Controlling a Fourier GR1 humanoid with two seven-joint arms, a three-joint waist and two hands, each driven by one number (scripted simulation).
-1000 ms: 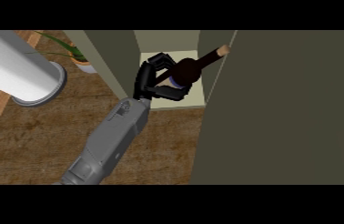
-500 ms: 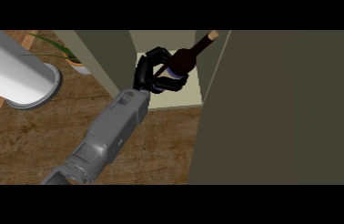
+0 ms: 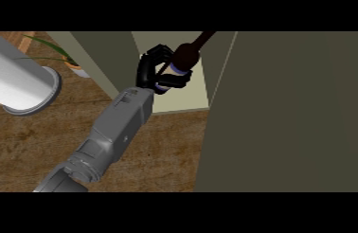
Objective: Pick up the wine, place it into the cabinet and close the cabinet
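A dark wine bottle (image 3: 184, 59) with a pale band round its body stands inside the open cabinet, above the cream shelf (image 3: 183, 100). Its neck tilts up and to the right, towards the top of the view. My left hand (image 3: 148, 69) is curled round the bottle's left side and lower body, with the grey forearm coming in from the lower left. The bottle's base is hidden behind my fingers, so I cannot tell whether it rests on the shelf. My right hand does not show.
The cabinet's olive door (image 3: 287, 109) stands open and fills the right half of the view. The cabinet's left wall (image 3: 105, 57) is beside my hand. A pale grey cylinder (image 3: 24, 83) and a potted plant (image 3: 70, 61) are at the left. A wooden counter (image 3: 161, 156) lies below.
My left hand has carried the bottle deeper into the cabinet and towards the top of the view. The bottle's neck has swung from pointing right to pointing more steeply up.
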